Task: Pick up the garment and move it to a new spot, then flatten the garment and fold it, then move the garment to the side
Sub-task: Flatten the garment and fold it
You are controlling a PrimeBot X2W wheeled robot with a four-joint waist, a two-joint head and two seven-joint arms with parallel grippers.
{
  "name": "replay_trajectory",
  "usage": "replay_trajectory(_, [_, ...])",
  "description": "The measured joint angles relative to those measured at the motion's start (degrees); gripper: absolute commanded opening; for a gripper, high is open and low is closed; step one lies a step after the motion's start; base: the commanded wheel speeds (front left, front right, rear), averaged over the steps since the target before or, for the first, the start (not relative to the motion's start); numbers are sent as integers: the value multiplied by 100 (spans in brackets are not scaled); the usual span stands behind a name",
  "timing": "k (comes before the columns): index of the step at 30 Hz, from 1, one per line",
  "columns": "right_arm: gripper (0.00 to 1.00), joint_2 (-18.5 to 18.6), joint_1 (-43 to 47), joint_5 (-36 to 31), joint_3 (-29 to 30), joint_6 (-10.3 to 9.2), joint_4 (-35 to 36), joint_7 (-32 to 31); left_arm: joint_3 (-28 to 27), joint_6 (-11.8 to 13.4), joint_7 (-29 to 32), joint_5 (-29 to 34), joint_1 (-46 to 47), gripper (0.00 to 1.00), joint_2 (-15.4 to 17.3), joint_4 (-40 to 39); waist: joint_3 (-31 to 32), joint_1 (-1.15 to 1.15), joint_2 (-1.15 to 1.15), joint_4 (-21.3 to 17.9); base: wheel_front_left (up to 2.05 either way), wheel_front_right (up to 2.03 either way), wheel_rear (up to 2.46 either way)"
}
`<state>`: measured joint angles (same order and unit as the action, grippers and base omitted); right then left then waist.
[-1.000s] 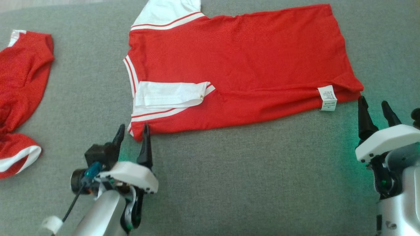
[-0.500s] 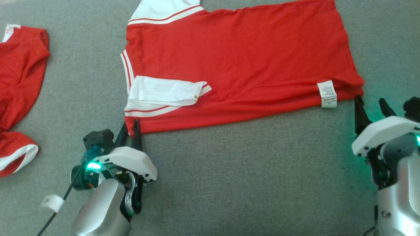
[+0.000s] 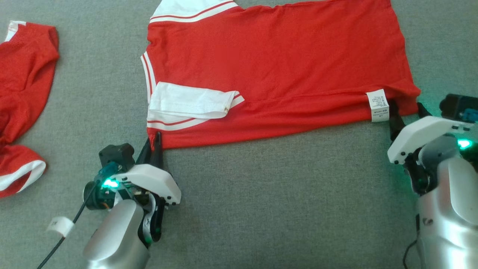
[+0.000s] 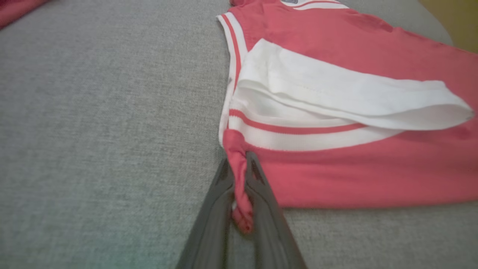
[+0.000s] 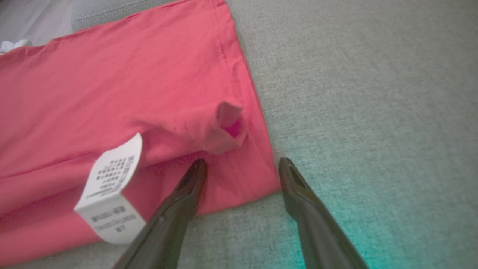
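The garment (image 3: 276, 67), a red shirt with white striped sleeves, lies spread flat on the grey surface. Its near white sleeve (image 3: 190, 105) is folded over the body. My left gripper (image 3: 153, 141) is shut on the shirt's near-left shoulder corner; in the left wrist view the red cloth (image 4: 239, 186) is pinched between the two fingers. My right gripper (image 3: 407, 112) stands open at the near-right hem corner (image 5: 257, 175), one finger over the cloth and one on the grey surface beside it. A white care label (image 5: 110, 190) sticks up just left of it.
A second red and white shirt (image 3: 22, 97) lies crumpled at the left edge of the grey fabric surface (image 3: 280, 201). A cable with a white tag (image 3: 59, 226) hangs from my left arm.
My left gripper has closed on the shirt's near-left corner. My right gripper has moved forward onto the hem corner, staying open. The head camera has shifted a little.
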<state>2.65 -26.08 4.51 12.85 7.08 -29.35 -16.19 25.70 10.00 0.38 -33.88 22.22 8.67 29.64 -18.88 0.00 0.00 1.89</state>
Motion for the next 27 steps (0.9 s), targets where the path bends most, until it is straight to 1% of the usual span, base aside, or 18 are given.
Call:
replay_trajectory(2, [98,3,-127,-74,74,0,-178,1,12,-41,-48,0,5,0,2,31,20,0,0,5,0,0,0])
replay_trajectory(3, [44,3,-185,-74,112,0,-269,9,16,-63,-51,0,13,0,5,53,37,0,0,9,0,0,0])
replay_trajectory(4, [0,10,-214,-73,94,0,-339,16,23,-96,-68,1,16,0,15,77,57,1,0,11,0,0,0])
replay_trajectory(9, [0,9,-138,155,55,0,-455,109,85,-103,-85,8,-48,0,102,54,238,2,0,0,0,0,0])
replay_trajectory(12, [0,4,244,388,23,0,-178,52,98,-90,82,5,-369,0,276,-303,410,2,0,-7,0,0,0])
replay_trajectory(13, [0,4,244,388,23,0,-178,52,98,-90,82,5,-369,0,276,-303,410,2,0,-7,0,0,0])
replay_trajectory(14, [0,-2,435,438,9,0,-15,-21,109,-56,171,5,-538,0,364,-475,473,1,0,-9,0,0,0])
replay_trajectory(19, [0,-31,1559,668,-9,3,945,-606,185,252,813,-3,-1522,0,911,-1584,780,0,0,-25,0,0,0])
replay_trajectory(21, [0,-35,1955,776,-44,3,1298,-854,203,426,1062,-13,-1897,0,1066,-2050,855,-1,0,-38,0,0,0])
replay_trajectory(24, [0,-35,2391,962,-108,3,1652,-1156,210,612,1339,-143,-2398,0,1210,-2572,902,0,0,-70,0,0,0])
replay_trajectory(25, [100,-35,2492,1016,-121,3,1739,-1220,214,664,1429,-171,-2534,18,1238,-2679,905,0,0,-74,0,0,0])
replay_trajectory(26, [100,-35,2580,1048,-132,3,1823,-1263,221,676,1478,-210,-2650,50,1258,-2762,906,0,0,-75,0,0,0])
replay_trajectory(27, [100,-35,2629,1074,-142,3,1884,-1278,247,682,1494,-209,-2731,50,1282,-2841,907,0,0,-78,0,0,0])
